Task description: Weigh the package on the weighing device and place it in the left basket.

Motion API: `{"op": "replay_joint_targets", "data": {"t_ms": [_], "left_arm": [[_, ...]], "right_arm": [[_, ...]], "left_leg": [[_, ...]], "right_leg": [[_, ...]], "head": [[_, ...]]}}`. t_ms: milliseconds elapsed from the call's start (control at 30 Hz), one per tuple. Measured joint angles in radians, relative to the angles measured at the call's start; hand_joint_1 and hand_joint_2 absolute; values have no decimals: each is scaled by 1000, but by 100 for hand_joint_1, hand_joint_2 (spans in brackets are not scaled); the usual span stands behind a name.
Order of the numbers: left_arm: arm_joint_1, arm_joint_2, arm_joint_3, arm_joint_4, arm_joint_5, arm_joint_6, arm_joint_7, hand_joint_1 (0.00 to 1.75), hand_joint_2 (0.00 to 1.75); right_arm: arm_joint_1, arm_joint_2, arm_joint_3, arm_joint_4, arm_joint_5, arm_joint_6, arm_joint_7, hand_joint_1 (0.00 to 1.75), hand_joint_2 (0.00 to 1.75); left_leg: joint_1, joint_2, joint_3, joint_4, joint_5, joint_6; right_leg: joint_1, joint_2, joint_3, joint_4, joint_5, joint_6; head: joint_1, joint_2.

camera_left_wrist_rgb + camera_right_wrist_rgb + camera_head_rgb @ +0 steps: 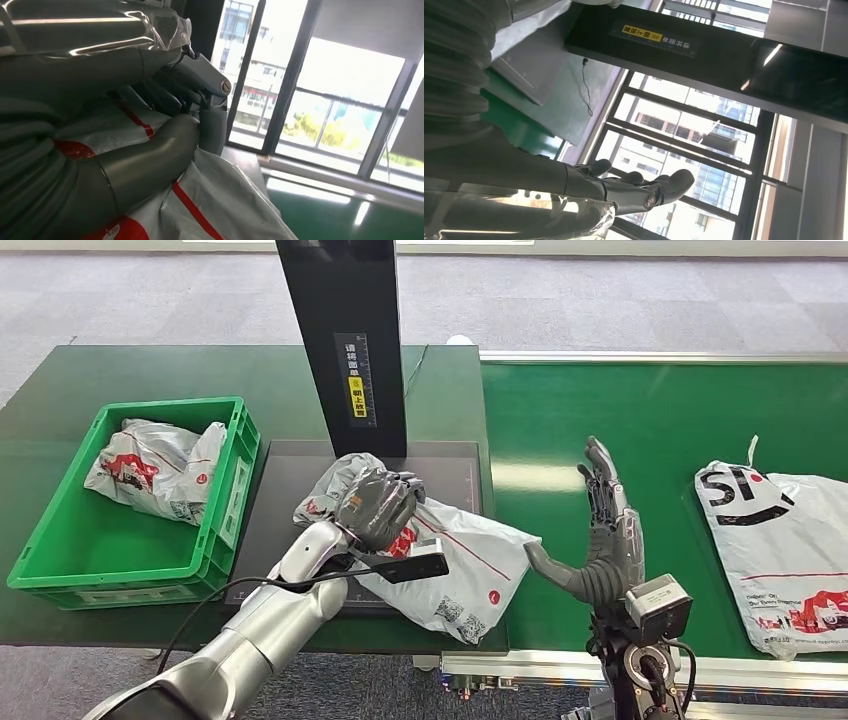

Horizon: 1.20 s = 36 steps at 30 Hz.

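Head view frames the package (455, 560) lying on the dark scale platform (290, 480), its near corner hanging over the platform's front edge. It is gripped at its upper end by the left hand (378, 505), whose fingers are curled down over bunched film; in the left wrist view the thumb (145, 160) is seen pressed against the white plastic with its red stripe. The right hand (600, 530) is held upright just beside the package, fingers apart and extended, with nothing in it.

The weighing step appears close to done, and the lift toward the green basket (225, 530) is judged to come next. A firm hold on a gathered fold is called for, since thin slack film can be expected to slip or stretch. The package should be raised clear of the basket's wall before being carried across, and the black post (345, 340) behind the platform should be kept clear.

The package is a soft, crinkled grey-white mailer, glossy, with red print and small code squares. The basket is rigid moulded plastic with ribbed walls, and another crumpled bag (155, 470) is already held in it. A further flat bag (790, 540) is seen on the smooth green belt (640, 410), well apart.
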Motion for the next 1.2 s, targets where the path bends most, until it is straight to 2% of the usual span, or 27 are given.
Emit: {"op": "replay_joint_targets", "data": {"t_ms": [200, 333, 467, 567, 667, 800, 867, 1033, 1200], "left_arm": [[63, 44, 25, -176, 38, 175, -45, 175, 0], [101, 83, 82, -301, 95, 286, -62, 175, 0], [141, 124, 180, -419, 120, 315, -121, 175, 0], [175, 131, 294, -498, 126, 319, -211, 175, 0], [195, 132, 413, -545, 128, 320, -236, 175, 0], [194, 142, 549, -557, 168, 320, -179, 175, 0], [178, 162, 605, -544, 225, 318, -145, 175, 0], [101, 254, 702, -432, 254, 303, -64, 175, 0], [24, 333, 745, -278, 224, 305, -30, 175, 0]], "right_arm": [[1, -17, -1, -4, -23, -3, 0, 0, 175], [9, -30, -2, -13, -40, -21, 8, 0, 175], [37, -45, -3, -35, -52, -39, 8, 0, 175], [54, -52, -4, -48, -54, -40, 8, 0, 175], [64, -55, -4, -54, -55, -41, 8, 0, 175], [77, -57, -4, -64, -56, -51, 7, 0, 175], [85, -59, -4, -72, -56, -55, 7, 0, 175], [90, -72, -4, -80, -67, -53, 7, 0, 175], [83, -80, -3, -79, -77, -48, 9, 0, 175]], "left_leg": [[0, 0, 0, 0, 0, 0], [0, 0, 0, 0, 0, 0], [0, 0, 0, 0, 0, 0], [0, 1, 0, 0, 0, 0], [0, 2, 0, 0, 0, 0], [0, 3, 0, 0, 0, 0], [0, 4, 0, 0, 0, 0], [1, 4, 0, 0, 1, -1], [1, 4, 0, 0, 1, -1]], "right_leg": [[0, 0, 0, 0, 0, 0], [0, 0, 0, 0, 0, 0], [0, 0, 0, 0, 0, 0], [0, 1, -1, 0, 0, 0], [0, 1, -1, 0, 0, 0], [0, 1, -1, 0, 0, 0], [1, 1, -1, 0, 0, 0], [1, 2, -1, 0, 0, 0], [1, 2, -1, 1, 0, 0]], "head": [[0, 0], [0, 0], [0, 0], [0, 0], [0, 0], [0, 0], [0, 0], [0, 0], [0, 0]]}}
